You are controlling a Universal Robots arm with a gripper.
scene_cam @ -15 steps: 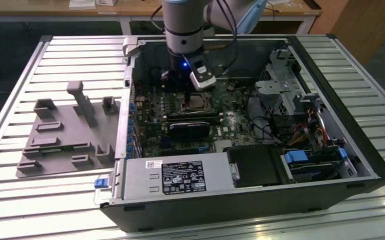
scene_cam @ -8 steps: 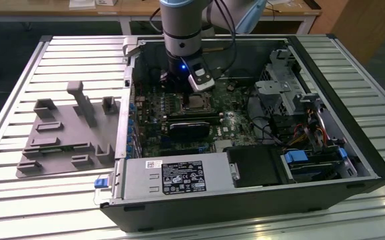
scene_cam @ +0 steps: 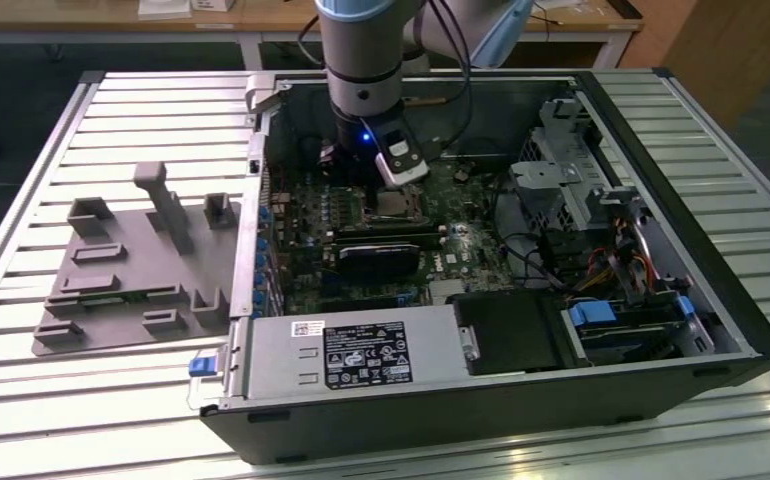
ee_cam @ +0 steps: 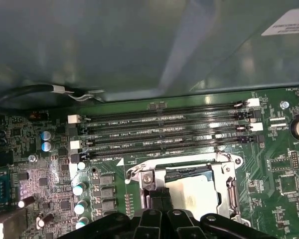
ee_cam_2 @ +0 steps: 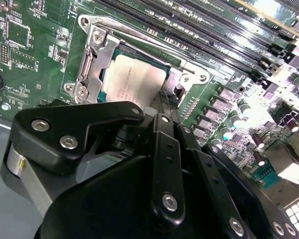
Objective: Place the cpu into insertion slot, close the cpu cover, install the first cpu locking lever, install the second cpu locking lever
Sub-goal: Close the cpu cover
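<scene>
The cpu lies flat in the insertion slot on the green board, its silver-grey top showing. The cpu cover is down around it, framing the chip through its window. My gripper hangs over one edge of the socket with its two black fingers pressed together, shut, tips right at the cover's rim. In the first wrist view the fingers stand beside the cpu and the cover. A thin wire lever runs along the socket's side facing the memory slots. In the exterior view the gripper is inside the computer case.
Long black memory slots run beside the socket. The open computer case holds a power supply, drive bays and cables. A grey fixture plate lies on the slatted table at the exterior view's left.
</scene>
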